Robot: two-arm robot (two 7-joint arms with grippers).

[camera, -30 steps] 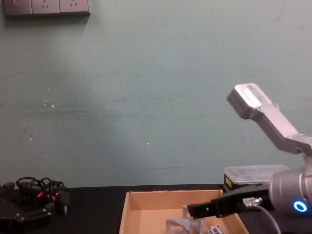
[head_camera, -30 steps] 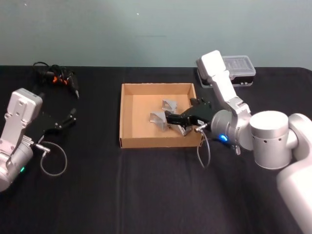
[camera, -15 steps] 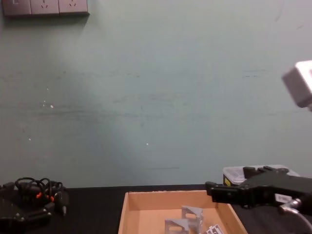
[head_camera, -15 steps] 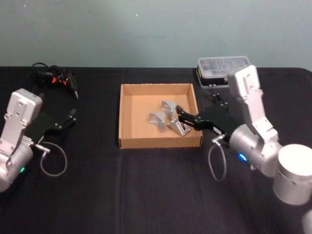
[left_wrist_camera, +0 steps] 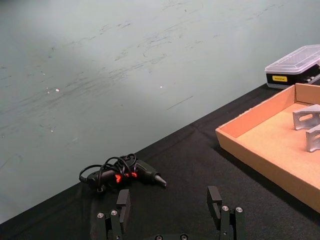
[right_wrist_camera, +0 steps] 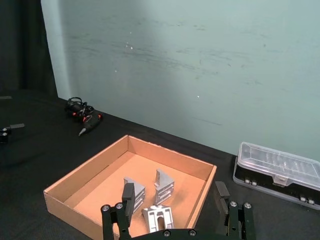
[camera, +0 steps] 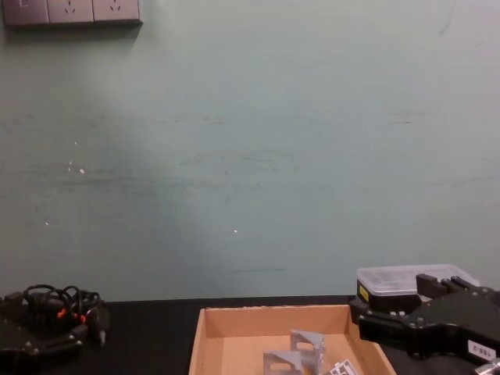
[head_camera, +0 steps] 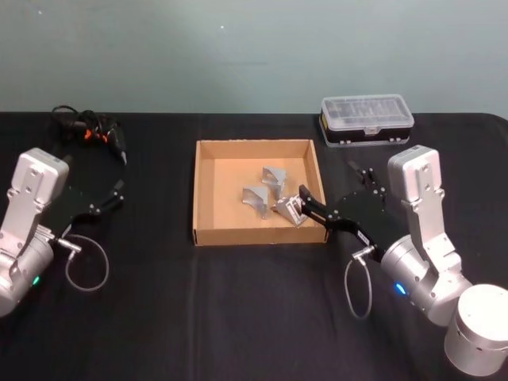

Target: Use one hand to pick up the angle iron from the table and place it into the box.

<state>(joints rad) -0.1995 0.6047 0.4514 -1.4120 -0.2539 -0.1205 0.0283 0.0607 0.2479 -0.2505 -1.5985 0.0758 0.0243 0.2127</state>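
The tan cardboard box (head_camera: 208,163) sits mid-table on the black table (head_camera: 238,302). Three grey angle irons lie on its floor: one (head_camera: 274,176) toward the back, one (head_camera: 255,197) in the middle, one (head_camera: 289,210) by the right wall. My right gripper (head_camera: 308,206) hovers open and empty at the box's front right corner, just beside that last angle iron. In the right wrist view its fingers (right_wrist_camera: 128,197) stand wide apart above the same angle iron (right_wrist_camera: 157,217). My left gripper (head_camera: 109,198) rests open at the table's left, far from the box.
A black plastic case with a clear lid (head_camera: 367,119) stands behind the box to the right. A black tool with coiled cables (head_camera: 91,128) lies at the back left. Bare tabletop stretches in front of the box.
My right arm has pulled back from over the box's floor toward its front right corner, leaving the third angle iron lying uncovered inside. The left arm has not moved.
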